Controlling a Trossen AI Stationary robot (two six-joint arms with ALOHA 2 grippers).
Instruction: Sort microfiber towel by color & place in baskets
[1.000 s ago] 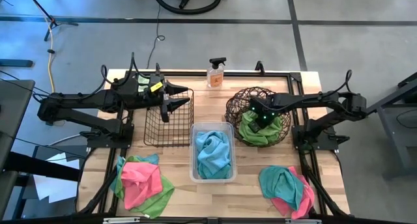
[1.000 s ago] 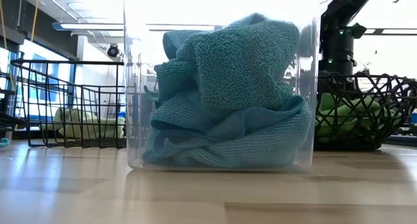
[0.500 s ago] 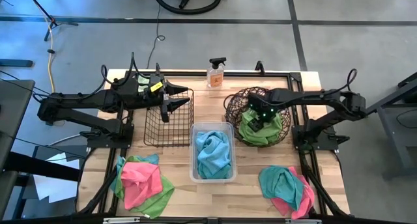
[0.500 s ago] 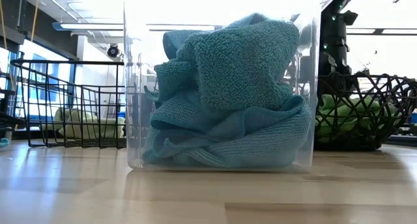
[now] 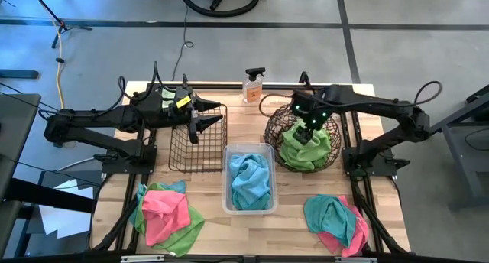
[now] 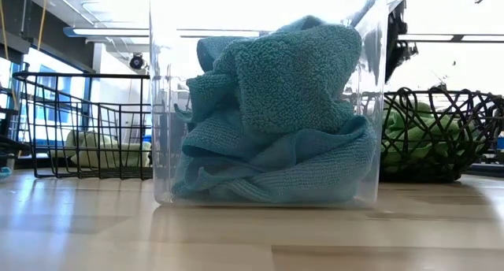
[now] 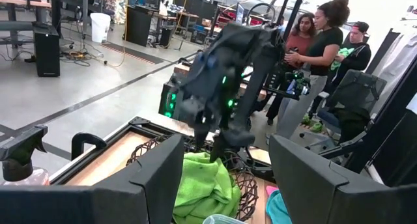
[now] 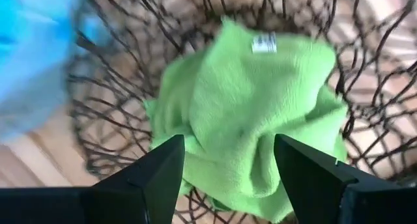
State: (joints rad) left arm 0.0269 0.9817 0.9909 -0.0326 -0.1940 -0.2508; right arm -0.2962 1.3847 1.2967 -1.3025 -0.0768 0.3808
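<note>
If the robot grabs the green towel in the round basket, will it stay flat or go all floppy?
Probably floppy: the green towel lies crumpled in soft folds inside the round woven basket, so it would likely droop from the right gripper. It looks fuzzy, so it should not slip easily. It may snag on the basket's open weave.

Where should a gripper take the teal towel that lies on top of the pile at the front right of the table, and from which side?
Probably from straight above, pinching a raised fold near the middle of the teal towel. It lies crumpled on the pink towel, so a shallow pinch on a ridge would likely lift the teal one alone. The right gripper, open above the woven basket, is nearest.
</note>
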